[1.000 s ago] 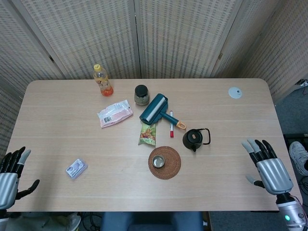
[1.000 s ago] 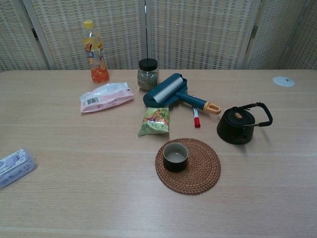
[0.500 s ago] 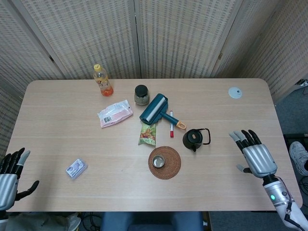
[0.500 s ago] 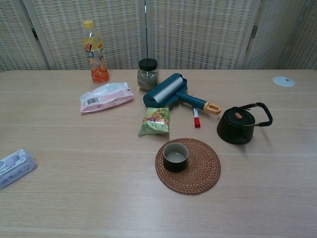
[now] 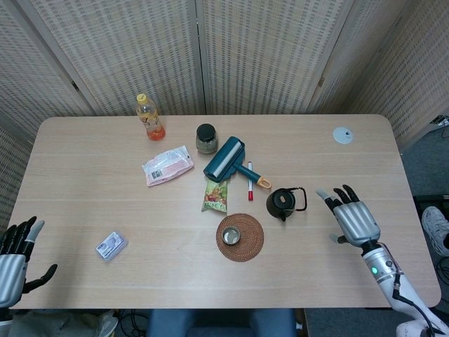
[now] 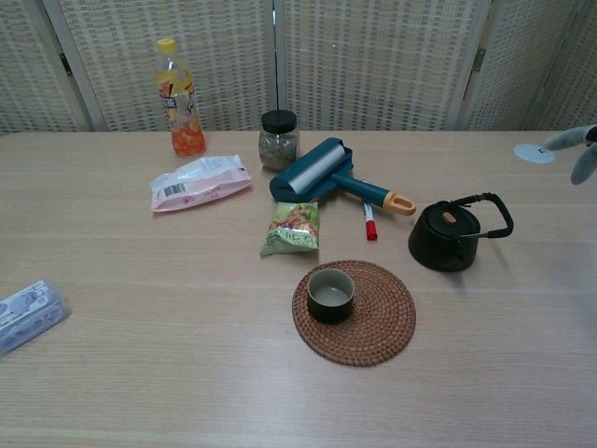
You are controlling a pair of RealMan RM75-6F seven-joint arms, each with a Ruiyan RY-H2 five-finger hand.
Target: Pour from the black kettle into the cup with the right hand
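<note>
Right hand (image 5: 353, 220) has moved in from lower right toward the black kettle (image 5: 282, 203), fingers spread, holding nothing | kettle upright, centre-right, beside the cup (image 5: 231, 235) on its woven mat (image 5: 251, 243) | grasp not yet begun

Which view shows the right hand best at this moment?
The head view: the whole right hand shows, fingers spread and empty, to the right of the black kettle and apart from it. The chest view catches only blurred fingertips at its right edge.
</note>
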